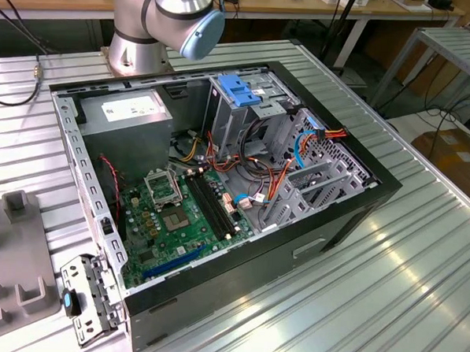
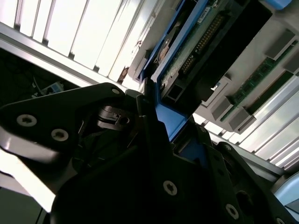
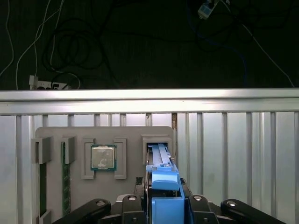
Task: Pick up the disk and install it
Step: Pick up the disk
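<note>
The gripper (image 3: 166, 211) hides part of the disk (image 3: 161, 161), which the picture's edge crops.

Blue rails on the disk (image 3: 163, 179), and a dark underside in the second wrist view. Matte black gripper (image 3: 164, 209). Pale grey tray (image 3: 56, 135), silver chip (image 3: 103, 157) edged in green. In the exterior view: green motherboard (image 1: 173, 220), blue-topped steel cage (image 1: 238, 89), red, orange and yellow cables (image 1: 278, 177), silver ribbed table (image 1: 418, 296).

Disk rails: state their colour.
The disk has blue rails, clearest in the first wrist view.
</note>
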Tool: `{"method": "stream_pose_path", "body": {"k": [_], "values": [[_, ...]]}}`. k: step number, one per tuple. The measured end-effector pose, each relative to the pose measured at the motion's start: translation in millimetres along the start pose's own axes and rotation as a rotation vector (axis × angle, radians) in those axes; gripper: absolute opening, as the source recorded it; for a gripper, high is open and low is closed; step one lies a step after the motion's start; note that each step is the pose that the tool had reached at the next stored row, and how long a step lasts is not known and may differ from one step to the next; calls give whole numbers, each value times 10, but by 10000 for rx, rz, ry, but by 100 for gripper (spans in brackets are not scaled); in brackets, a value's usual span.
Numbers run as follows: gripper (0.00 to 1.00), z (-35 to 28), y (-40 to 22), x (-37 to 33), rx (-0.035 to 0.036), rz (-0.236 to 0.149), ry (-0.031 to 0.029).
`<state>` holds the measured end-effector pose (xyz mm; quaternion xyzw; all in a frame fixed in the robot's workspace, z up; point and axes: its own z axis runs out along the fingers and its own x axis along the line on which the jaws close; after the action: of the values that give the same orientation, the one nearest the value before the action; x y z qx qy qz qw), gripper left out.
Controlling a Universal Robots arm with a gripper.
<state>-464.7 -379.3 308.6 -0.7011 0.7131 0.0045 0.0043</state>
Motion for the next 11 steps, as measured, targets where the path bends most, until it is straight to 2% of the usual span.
{"method": "stream_pose_path", "body": {"k": [11], "values": [[37,-104,0,-1,1,0,-1]]}}
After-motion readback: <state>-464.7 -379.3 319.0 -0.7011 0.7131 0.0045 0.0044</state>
